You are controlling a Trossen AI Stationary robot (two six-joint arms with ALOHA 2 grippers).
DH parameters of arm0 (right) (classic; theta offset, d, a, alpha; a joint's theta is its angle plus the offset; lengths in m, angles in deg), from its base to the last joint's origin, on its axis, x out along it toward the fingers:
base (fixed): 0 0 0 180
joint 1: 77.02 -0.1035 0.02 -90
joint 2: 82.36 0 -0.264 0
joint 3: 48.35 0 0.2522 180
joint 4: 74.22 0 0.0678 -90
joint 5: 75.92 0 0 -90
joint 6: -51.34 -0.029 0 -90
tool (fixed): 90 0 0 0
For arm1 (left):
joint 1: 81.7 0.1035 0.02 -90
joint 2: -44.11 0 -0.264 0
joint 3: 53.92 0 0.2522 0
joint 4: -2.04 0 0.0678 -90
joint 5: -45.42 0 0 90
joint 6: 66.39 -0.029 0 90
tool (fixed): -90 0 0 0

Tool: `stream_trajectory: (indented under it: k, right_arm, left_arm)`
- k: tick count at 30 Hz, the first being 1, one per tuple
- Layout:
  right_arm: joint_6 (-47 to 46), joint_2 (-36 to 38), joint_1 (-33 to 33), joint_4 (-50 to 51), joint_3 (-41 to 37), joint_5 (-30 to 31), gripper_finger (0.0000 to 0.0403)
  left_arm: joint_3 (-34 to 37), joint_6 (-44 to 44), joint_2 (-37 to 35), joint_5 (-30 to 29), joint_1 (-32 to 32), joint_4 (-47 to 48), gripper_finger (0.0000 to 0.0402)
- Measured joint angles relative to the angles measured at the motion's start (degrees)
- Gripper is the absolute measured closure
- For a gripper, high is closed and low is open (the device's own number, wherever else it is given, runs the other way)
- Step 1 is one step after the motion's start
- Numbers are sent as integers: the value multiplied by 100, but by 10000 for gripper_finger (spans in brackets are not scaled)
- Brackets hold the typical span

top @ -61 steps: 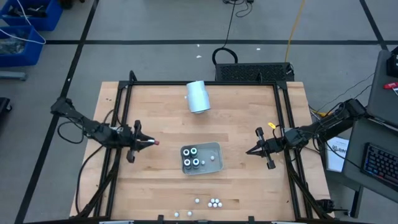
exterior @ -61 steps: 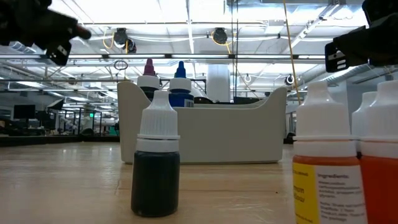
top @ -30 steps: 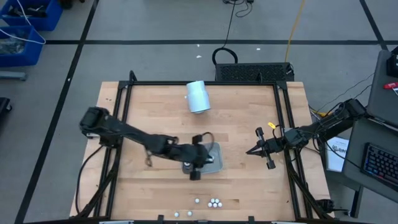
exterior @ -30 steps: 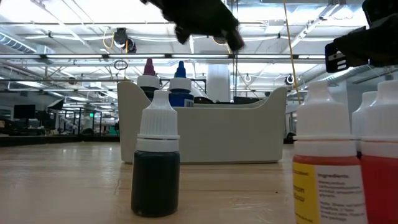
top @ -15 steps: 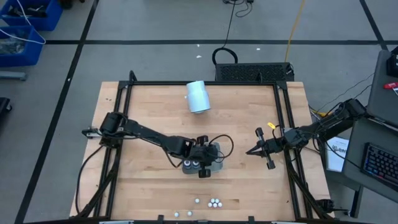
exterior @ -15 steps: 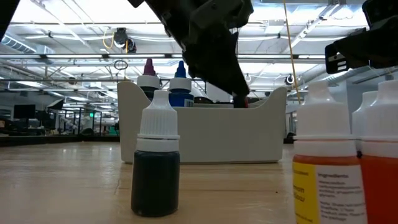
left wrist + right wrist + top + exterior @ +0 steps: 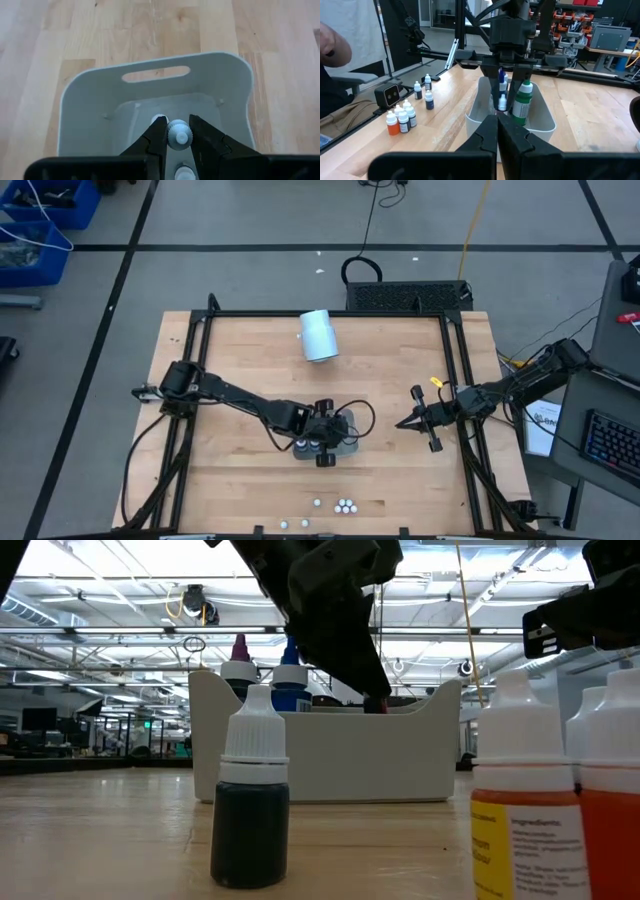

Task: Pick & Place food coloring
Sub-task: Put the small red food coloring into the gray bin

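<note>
A grey tray (image 7: 347, 442) stands mid-table with food coloring bottles in it: a green one (image 7: 522, 104), a blue one (image 7: 290, 672) and a magenta-tipped one (image 7: 240, 662). My left gripper (image 7: 177, 131) reaches down into the tray, shut on one small bottle by its white cap. More bottles stand loose near the table's front edge (image 7: 345, 505), among them a dark one (image 7: 250, 815) and orange ones (image 7: 520, 815). My right gripper (image 7: 402, 423) hovers shut over the table's right side, touching nothing. My left gripper pinches a bottle's ribbed white cap (image 7: 177, 137) between its two fingers, at their free ends. The fingers slant down into the tray from the table's left. The tray's wall (image 7: 330, 755) hides the bottle's body, so I cannot tell whether it rests on the tray's floor.
A pale-blue cylinder (image 7: 318, 335) lies at the table's far middle. A black frame (image 7: 330, 313) runs round the tabletop. Bare wood lies between the tray and the loose bottles. A person (image 7: 332, 47) shows beyond the table.
My left gripper has come down into the tray with the bottle, shifted a long way toward the table's right edge and tipped more steeply downward. The gap between its fingers is unchanged.
</note>
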Motion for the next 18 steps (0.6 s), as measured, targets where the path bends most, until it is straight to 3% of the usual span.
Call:
stream_trajectory:
  k: [18]
  right_arm:
    - [-6,0,-1,0,2,0,403]
  left_arm:
    - [2,-323,0,-54,-197,-74,334]
